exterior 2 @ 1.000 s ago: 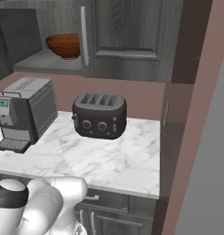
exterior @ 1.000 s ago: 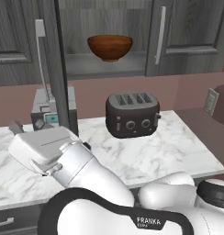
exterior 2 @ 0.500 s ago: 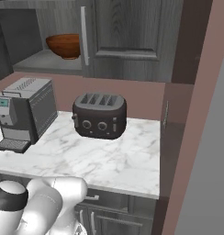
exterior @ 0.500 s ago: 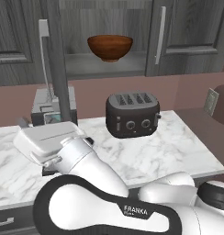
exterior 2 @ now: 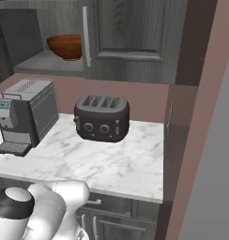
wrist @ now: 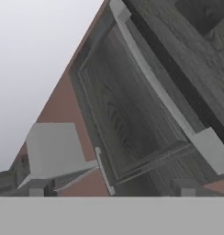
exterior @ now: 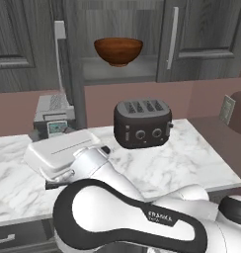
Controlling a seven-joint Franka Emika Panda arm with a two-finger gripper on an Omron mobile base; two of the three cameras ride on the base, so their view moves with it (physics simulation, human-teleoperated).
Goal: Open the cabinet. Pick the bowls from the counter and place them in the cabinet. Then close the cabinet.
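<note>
Pincer: I see its tips point(wrist: 109, 189) spread wide, holding nothing, pointed at a cabinet door panel.
Cabinet point(exterior: 201, 34): left door swung open edge-on, its silver handle point(wrist: 155, 85) crossing my hand view.
Bowl point(exterior: 118, 51): reddish-brown, sitting on the cabinet shelf.
Worktop point(exterior 2: 121, 164): marble, carrying the black toaster point(exterior 2: 102, 117) and coffee machine point(exterior 2: 25, 112).
</note>
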